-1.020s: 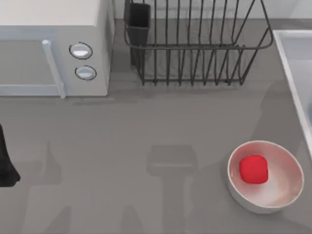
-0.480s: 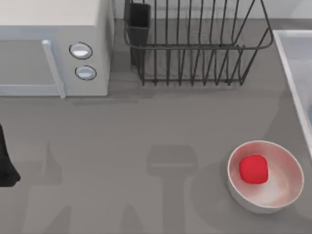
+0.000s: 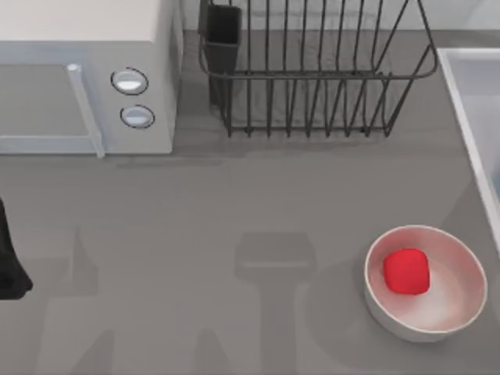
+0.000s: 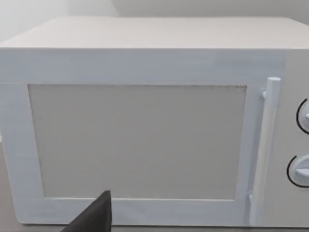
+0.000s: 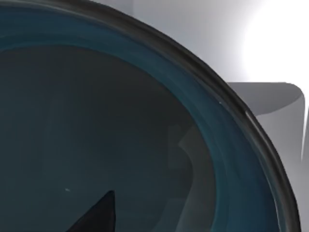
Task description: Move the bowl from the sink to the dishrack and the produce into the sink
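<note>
Sitting in the white bowl near the table's right side is the red produce, well apart from the dishrack, whose bars hold nothing and whose dark utensil cup stands at its left corner. The sink runs along the right edge. The right wrist camera looks straight into the teal bowl from close above, pale basin wall behind it. The left arm waits at the left edge, facing the microwave. Whether either pair of jaws is released or clenched, I cannot tell.

No readable text, labels, brands or numbers, microwave knobs unmarked, white bowl plain
</note>
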